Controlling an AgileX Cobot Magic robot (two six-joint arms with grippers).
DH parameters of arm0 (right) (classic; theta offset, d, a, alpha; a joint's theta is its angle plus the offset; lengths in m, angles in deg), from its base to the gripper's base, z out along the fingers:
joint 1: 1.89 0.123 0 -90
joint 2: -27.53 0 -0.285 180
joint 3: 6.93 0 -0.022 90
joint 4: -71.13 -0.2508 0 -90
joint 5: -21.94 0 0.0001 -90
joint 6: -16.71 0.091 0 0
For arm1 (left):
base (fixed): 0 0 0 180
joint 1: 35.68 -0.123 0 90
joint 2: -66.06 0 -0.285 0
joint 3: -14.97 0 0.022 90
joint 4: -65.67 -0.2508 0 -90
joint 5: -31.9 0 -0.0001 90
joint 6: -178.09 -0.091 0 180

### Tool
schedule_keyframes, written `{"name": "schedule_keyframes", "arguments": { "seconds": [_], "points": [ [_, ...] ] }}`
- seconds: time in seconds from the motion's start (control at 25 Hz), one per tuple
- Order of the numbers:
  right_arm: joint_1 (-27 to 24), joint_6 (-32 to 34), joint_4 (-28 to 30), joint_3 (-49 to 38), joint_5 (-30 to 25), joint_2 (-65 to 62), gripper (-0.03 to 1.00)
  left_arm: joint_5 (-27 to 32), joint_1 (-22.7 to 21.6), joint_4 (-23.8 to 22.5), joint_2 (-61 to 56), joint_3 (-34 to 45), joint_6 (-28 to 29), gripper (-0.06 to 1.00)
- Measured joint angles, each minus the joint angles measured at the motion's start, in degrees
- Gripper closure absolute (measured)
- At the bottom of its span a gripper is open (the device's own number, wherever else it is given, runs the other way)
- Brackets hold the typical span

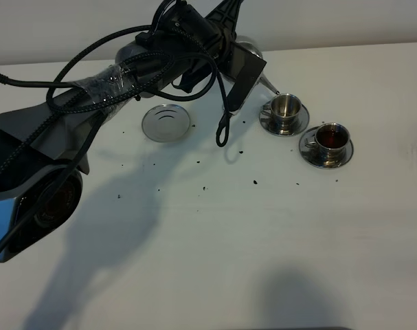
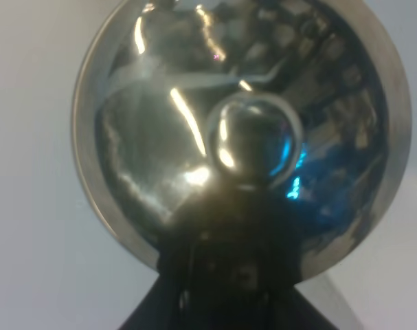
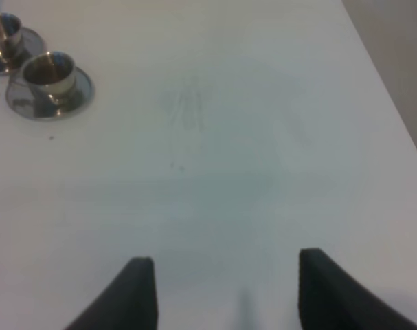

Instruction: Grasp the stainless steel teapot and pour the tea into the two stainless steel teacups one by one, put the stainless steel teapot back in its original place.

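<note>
My left gripper (image 1: pixel 241 69) is shut on the stainless steel teapot (image 1: pixel 249 48) and holds it off the table, mostly hidden behind the arm. Its thin spout (image 1: pixel 269 84) points down at the nearer teacup (image 1: pixel 285 105), whose inside looks bare steel. The other teacup (image 1: pixel 330 137) on its saucer (image 1: pixel 325 157) holds dark reddish-brown tea. The bare round coaster (image 1: pixel 166 123) lies to the left. In the left wrist view the teapot lid (image 2: pixel 160 137) and its knob (image 2: pixel 253 141) fill the picture. My right gripper (image 3: pixel 222 292) is open and empty over bare table, with both cups (image 3: pixel 50 72) far off.
A black cable loop (image 1: pixel 223 130) hangs from the left arm over the table between the coaster and the cups. Small dark specks (image 1: pixel 254 182) dot the white table. The table's back edge (image 1: pixel 345 47) runs behind the cups.
</note>
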Motion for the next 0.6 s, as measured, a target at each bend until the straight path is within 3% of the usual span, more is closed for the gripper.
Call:
{"name": "schedule_keyframes", "arguments": {
  "seconds": [0.6],
  "points": [
    [0.0, 0.0, 0.0, 0.0, 0.0, 0.0, 0.52, -6.68, 0.0, -0.27, 1.82, 0.08, -6.4, 0.7]
  ]
}}
